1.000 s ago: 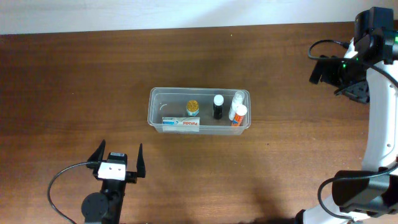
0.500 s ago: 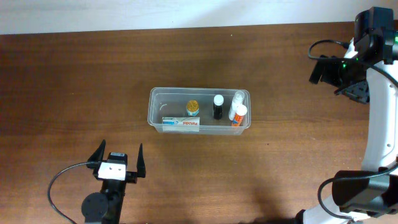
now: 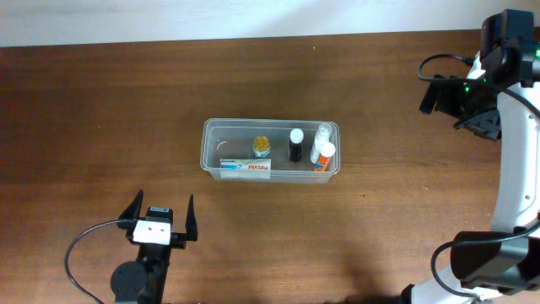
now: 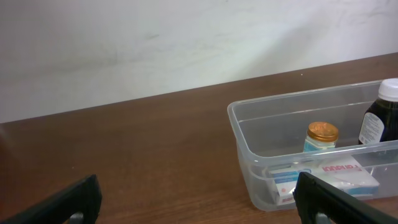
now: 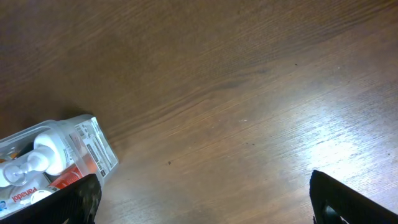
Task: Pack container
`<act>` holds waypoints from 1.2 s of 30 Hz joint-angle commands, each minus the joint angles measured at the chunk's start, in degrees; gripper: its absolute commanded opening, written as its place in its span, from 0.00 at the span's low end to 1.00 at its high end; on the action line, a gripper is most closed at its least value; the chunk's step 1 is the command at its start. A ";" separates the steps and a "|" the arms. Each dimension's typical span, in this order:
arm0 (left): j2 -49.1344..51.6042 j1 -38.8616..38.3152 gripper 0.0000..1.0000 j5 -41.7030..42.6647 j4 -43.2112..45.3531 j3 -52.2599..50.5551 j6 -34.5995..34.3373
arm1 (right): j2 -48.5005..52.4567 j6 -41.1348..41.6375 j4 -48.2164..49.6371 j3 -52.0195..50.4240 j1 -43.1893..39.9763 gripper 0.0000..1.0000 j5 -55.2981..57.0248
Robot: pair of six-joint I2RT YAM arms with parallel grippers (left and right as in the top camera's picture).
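With a box [image 3: 246,169] and small bottles [image 3: 295,145] already inside, the container [image 3: 270,149] sits on the table [image 3: 84,127], my left pincer [image 3: 162,209] off its near left corner, my right pincer [image 5: 205,208] well beyond its right end, both spread wide and empty, seemingly because packing is finished.

Nothing changes from the earlier overhead pictures to now. The container [image 3: 270,149], the bottles [image 3: 295,145] and the box [image 3: 245,169] in it show no shift. Neither arm moves, and the left gripper [image 3: 161,211] and right gripper [image 5: 202,202] show no widening or narrowing of their spread jaws.
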 commanded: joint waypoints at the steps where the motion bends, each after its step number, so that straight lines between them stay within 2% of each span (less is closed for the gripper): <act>1: -0.63 0.33 0.99 -0.59 -0.26 -0.26 0.90 | -0.20 -2.78 -0.22 0.22 -0.07 0.98 2.64; 10: -0.63 0.33 0.99 -0.59 -0.26 -0.26 0.92 | -6.25 -3.78 -0.15 0.22 2.12 0.98 2.64; 23: -0.63 0.33 0.99 -0.59 -0.26 -0.26 0.90 | -27.85 -4.13 -0.68 0.20 13.14 0.98 2.38; 36: -0.63 0.33 0.99 -0.59 -0.26 -0.26 0.90 | -46.53 -3.96 3.89 -1.49 13.84 0.98 0.42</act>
